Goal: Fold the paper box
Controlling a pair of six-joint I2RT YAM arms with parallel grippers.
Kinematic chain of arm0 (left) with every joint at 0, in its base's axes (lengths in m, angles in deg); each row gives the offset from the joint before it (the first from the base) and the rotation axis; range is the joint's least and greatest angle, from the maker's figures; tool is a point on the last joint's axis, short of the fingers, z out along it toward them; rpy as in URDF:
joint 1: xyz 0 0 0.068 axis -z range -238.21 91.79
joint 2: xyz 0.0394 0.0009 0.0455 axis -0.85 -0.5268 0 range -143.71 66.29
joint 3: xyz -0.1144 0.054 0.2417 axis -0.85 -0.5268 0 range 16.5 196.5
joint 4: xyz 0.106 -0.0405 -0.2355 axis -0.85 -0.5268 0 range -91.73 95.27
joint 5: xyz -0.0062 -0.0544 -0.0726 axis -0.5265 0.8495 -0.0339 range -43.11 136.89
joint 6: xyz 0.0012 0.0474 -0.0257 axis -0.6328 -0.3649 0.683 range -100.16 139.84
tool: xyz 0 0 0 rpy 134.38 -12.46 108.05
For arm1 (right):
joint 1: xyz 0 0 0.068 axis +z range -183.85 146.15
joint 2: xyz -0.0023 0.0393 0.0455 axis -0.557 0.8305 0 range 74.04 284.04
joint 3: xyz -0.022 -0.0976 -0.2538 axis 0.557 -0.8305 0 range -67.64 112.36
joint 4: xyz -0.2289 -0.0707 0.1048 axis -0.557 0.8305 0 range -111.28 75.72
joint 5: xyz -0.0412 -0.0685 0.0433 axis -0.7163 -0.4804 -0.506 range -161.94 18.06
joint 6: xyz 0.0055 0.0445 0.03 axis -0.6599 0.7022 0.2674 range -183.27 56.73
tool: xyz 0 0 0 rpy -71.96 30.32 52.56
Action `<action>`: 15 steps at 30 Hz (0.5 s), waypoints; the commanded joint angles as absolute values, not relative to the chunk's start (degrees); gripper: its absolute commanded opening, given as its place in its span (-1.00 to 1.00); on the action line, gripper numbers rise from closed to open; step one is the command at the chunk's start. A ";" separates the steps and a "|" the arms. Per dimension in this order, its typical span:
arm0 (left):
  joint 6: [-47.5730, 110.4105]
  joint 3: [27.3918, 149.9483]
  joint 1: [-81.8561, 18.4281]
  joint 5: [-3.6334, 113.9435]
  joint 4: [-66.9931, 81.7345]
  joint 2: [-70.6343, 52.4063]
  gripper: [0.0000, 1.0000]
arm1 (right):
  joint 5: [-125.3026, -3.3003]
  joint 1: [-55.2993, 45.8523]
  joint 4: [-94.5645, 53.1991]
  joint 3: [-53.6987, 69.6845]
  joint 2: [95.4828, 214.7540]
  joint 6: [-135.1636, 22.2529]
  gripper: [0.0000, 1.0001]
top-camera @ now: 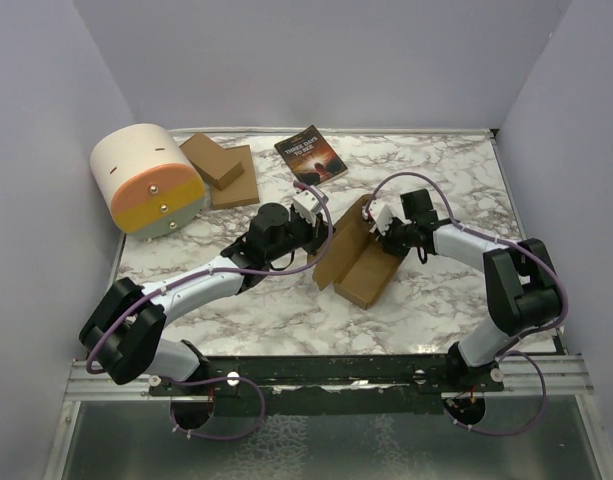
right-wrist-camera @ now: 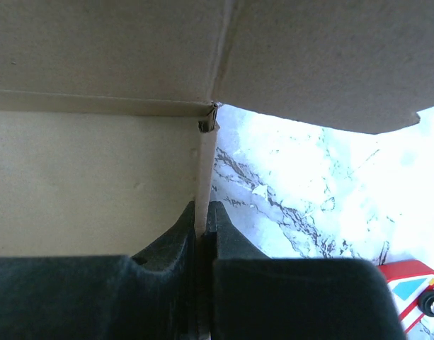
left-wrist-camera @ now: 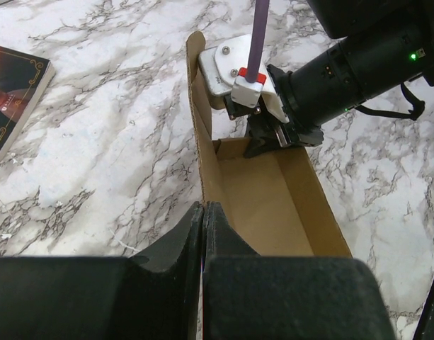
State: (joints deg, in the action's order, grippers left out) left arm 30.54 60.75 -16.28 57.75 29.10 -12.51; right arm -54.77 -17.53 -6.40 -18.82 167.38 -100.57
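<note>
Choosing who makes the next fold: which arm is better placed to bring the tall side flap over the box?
Probably left. The left gripper is shut on the top edge of the tall flap itself; the right gripper pinches the far end, suited to steadying.

Left fingers (left-wrist-camera: 175, 249), right fingers (right-wrist-camera: 168, 242) closed.

Top view evenly lit, soft shadows. Right wrist: white marble tabletop (right-wrist-camera: 316, 163) blown out, brown cardboard paper box (right-wrist-camera: 96, 177) dim, foreground blurred.
</note>
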 commanded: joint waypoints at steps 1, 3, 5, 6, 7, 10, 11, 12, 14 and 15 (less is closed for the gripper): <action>29.99 62.20 -16.36 57.26 30.89 -11.09 -1.00 | -60.46 -16.98 -6.87 -18.83 168.40 -101.05 -0.96; 29.94 62.30 -16.30 57.13 30.64 -10.97 -1.00 | -58.14 -16.98 -5.85 -18.38 168.10 -100.54 -0.70; 29.86 62.21 -16.29 56.85 30.41 -10.74 -1.00 | -56.30 -16.98 -5.45 -18.10 167.20 -99.97 -0.48; 29.77 62.13 -16.33 56.76 30.34 -10.61 -1.00 | -55.52 -16.98 -5.24 -17.95 166.57 -99.64 -0.40; 29.77 62.12 -16.30 56.67 30.31 -10.59 -1.00 | -55.09 -17.00 -5.35 -18.05 165.99 -99.47 -0.33; 29.62 62.31 -16.25 56.57 30.01 -10.61 -1.00 | -53.90 -17.15 -5.46 -18.14 164.56 -99.10 -0.19; 29.53 62.36 -16.28 56.56 29.90 -10.61 -1.00 | -53.61 -17.15 -5.46 -18.18 164.30 -99.00 -0.17; 29.60 62.51 -16.29 56.56 29.88 -10.68 -1.00 | -53.27 -17.22 -5.53 -18.23 164.00 -98.89 -0.16; 29.59 62.71 -16.29 56.56 29.79 -10.89 -1.00 | -52.65 -17.33 -5.59 -18.19 163.56 -98.74 -0.14; 29.59 62.77 -16.29 56.56 29.79 -10.95 -1.00 | -52.24 -17.39 -5.63 -18.24 163.33 -98.61 -0.13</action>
